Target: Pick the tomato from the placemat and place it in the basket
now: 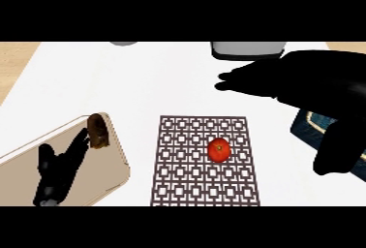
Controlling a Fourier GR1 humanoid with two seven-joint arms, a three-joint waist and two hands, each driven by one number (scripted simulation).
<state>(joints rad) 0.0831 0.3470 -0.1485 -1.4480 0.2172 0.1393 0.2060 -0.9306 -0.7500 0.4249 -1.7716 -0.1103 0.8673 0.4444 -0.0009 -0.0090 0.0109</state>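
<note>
Red tomato (220,149): on patterned placemat (205,161), untouched. My right hand (304,80): above, fingers relaxed, holding nothing. Left hand (57,170): resting open. Basket (314,128): right of placemat, nothing placed yet. Pick and placement both remain.

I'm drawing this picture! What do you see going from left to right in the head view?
Left hand over a wooden board → patterned placemat → tomato on it → dark blue basket → right hand above.

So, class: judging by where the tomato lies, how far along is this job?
Nothing looks done: the tomato lies on the placemat. In hand: the right hand hangs open beyond the placemat, holding nothing. Left: grasping and moving it to the dark basket at the right edge.
</note>
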